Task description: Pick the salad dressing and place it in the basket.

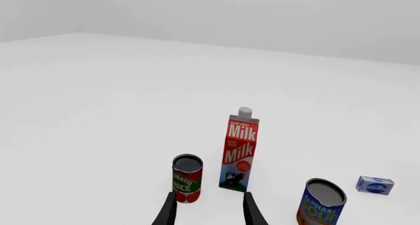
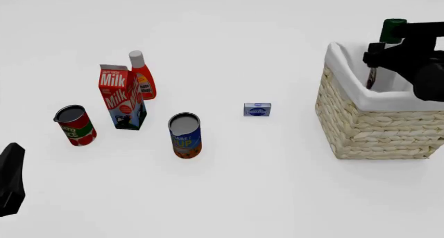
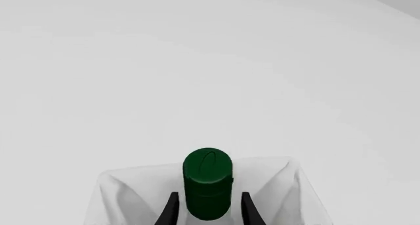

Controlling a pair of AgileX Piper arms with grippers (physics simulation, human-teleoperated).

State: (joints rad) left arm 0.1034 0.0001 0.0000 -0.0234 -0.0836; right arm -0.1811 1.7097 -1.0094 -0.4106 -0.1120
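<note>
the right end effector [image 3: 208, 211] grips the salad dressing [image 3: 207, 183] over the basket [image 2: 375, 131]. the left end effector [image 1: 208, 210] is open near the red can.

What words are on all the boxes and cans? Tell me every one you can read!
"Milk", twice, on the red milk carton.
"SOUP" on the blue can; the line above it is too blurred.
"...MATO ...UCE", partly seen, on the red can.
Small blue box: print too small to read.
Orange-red bottle: label too blurred.
Green-capped bottle: no label in view.
</note>
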